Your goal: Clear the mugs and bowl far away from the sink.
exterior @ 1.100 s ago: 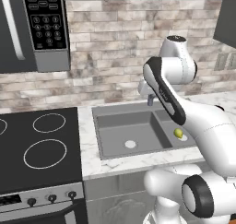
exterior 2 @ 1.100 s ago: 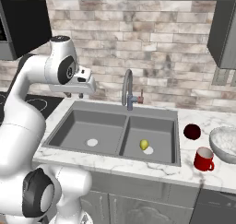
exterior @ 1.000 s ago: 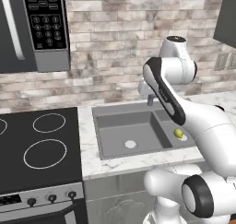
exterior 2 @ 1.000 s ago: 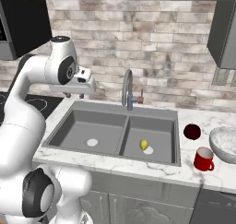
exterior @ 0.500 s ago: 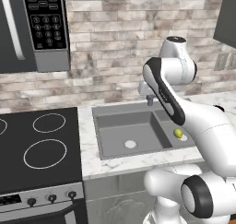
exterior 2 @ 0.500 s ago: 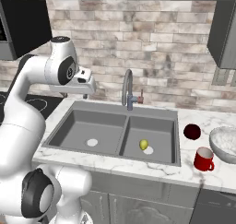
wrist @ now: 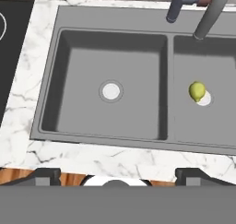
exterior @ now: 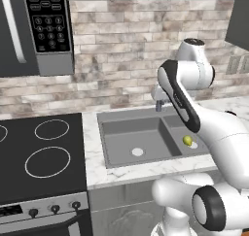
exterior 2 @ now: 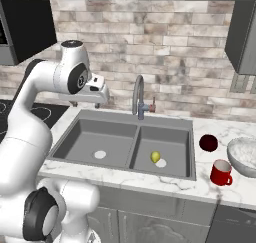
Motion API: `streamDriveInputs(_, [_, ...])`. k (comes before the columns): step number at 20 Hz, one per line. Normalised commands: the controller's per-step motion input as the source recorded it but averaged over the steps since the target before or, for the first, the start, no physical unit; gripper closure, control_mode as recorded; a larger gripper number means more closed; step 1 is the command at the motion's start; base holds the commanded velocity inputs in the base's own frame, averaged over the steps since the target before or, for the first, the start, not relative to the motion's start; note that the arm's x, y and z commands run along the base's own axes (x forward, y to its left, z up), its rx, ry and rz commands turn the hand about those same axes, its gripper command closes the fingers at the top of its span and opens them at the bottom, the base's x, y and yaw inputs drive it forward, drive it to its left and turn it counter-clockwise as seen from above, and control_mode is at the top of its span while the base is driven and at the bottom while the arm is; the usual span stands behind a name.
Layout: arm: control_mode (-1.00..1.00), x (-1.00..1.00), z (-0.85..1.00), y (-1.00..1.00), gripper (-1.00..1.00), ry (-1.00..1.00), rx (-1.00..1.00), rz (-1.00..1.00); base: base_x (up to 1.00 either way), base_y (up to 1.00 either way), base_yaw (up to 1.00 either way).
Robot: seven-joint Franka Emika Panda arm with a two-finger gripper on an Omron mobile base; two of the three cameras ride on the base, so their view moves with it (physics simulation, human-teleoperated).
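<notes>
The gripper [wrist: 115, 174] is wide open and empty above the sink [exterior 2: 125, 118]. Both mugs [exterior 2: 220, 172] and bowl [exterior 2: 243, 157] stand at the worktop's right end; mugs look light, smooth, best gripped by the rim

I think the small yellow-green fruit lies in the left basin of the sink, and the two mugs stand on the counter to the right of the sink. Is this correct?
Not quite. The yellow-green fruit lies in the right basin of the sink, beside the drain, as the right base view shows. The rest holds: the red mug and the dark mug stand on the counter to the right of the sink.
</notes>
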Motion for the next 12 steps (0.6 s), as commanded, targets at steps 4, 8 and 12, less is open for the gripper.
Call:
streamDriveInputs(4, [-1.0,-0.18,-0.24,-0.93,-1.0,-0.01,0.07,0.0,0.0,0.0,0.0])
streamDriveInputs(8, [-1.0,-0.21,-0.37,-0.9,-1.0,0.0,0.03,0.0,0.0,0.0,0.0])
streamDriveInputs(12, [-1.0,-0.42,-0.4,-0.99,-1.0,0.0,0.04,0.0,0.0,0.0,0.0])
